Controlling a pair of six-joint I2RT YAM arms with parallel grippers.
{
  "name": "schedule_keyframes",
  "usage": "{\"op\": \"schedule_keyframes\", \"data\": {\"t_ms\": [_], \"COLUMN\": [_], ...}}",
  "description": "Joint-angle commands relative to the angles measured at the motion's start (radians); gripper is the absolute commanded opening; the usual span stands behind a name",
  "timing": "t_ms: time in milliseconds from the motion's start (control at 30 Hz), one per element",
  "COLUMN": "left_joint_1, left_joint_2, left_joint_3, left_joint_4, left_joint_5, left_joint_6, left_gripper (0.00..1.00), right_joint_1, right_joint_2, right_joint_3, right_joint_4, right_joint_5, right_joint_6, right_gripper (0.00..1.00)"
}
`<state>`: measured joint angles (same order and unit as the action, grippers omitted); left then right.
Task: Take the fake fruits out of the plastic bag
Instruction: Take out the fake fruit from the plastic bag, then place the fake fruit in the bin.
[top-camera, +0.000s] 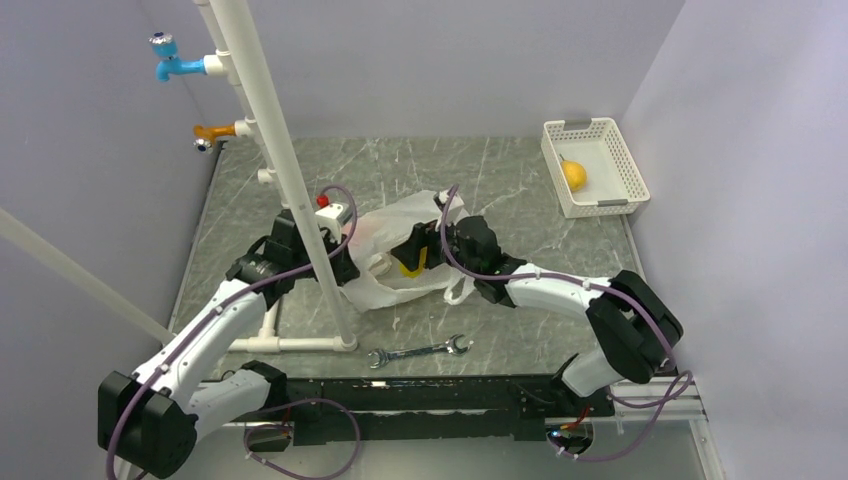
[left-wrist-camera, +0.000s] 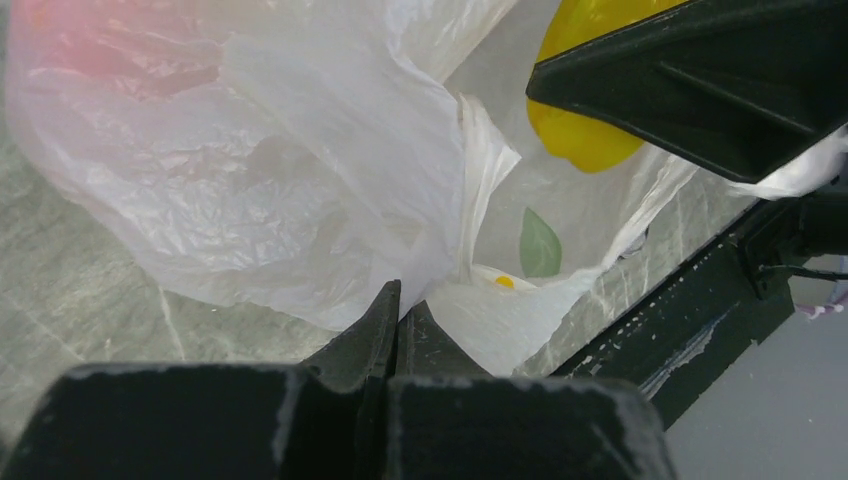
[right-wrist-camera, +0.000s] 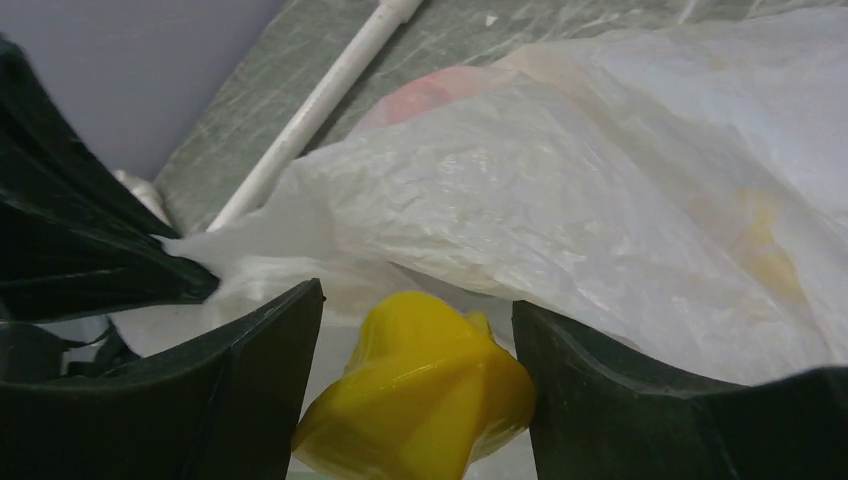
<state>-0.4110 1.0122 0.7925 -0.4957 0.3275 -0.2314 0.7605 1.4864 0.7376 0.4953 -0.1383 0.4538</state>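
The plastic bag (top-camera: 400, 222) sits crumpled mid-table (top-camera: 500, 170). The left gripper (left-wrist-camera: 398, 300) is clenched on its edge at the 9 o'clock side. The right gripper (right-wrist-camera: 415, 310), coming in from 3 o'clock, straddles a yellow fruit (right-wrist-camera: 420, 395) at the bag's mouth. Can't tell if it's actually squeezing it.

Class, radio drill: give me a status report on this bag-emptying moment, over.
Left gripper shut on plastic bag. Right gripper open, fingers astride yellow fake fruit at the bag's mouth. Reddish fruit inside, behind film. No film drapes over the yellow one.
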Motion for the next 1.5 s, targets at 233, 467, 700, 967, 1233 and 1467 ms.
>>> {"op": "schedule_keyframes", "data": {"t_ms": [233, 467, 700, 967, 1233, 1467], "left_joint_1": [-0.008, -0.008, -0.008, -0.008, -0.008, -0.008], "left_joint_2": [0.094, 0.18, 0.098, 0.076, 0.055, 0.05], "left_joint_3": [0.175, 0.268, 0.125, 0.117, 0.103, 0.1], "left_joint_4": [-0.043, -0.152, -0.02, -0.014, 0.012, 0.017], "left_joint_5": [0.028, -0.081, -0.047, -0.03, -0.021, -0.028], "left_joint_6": [0.057, 0.151, 0.166, 0.193, 0.18, 0.179], "left_gripper": [0.0, 0.0, 0.0, 0.0, 0.0, 0.0], "right_joint_1": [-0.004, -0.044, -0.192, -0.352, -0.578, -0.784], "right_joint_2": [-0.002, -0.166, -0.313, -0.269, -0.06, 0.175], "right_joint_3": [0.108, 0.143, 0.176, 0.26, 0.355, 0.518], "right_joint_4": [0.036, -0.107, -0.244, -0.364, -0.39, -0.429], "right_joint_5": [-0.118, -0.047, 0.067, 0.382, 0.573, 0.594], "right_joint_6": [0.126, 0.051, -0.049, -0.189, -0.267, -0.22], "right_gripper": [0.11, 0.1, 0.09, 0.07, 0.06, 0.06]}}
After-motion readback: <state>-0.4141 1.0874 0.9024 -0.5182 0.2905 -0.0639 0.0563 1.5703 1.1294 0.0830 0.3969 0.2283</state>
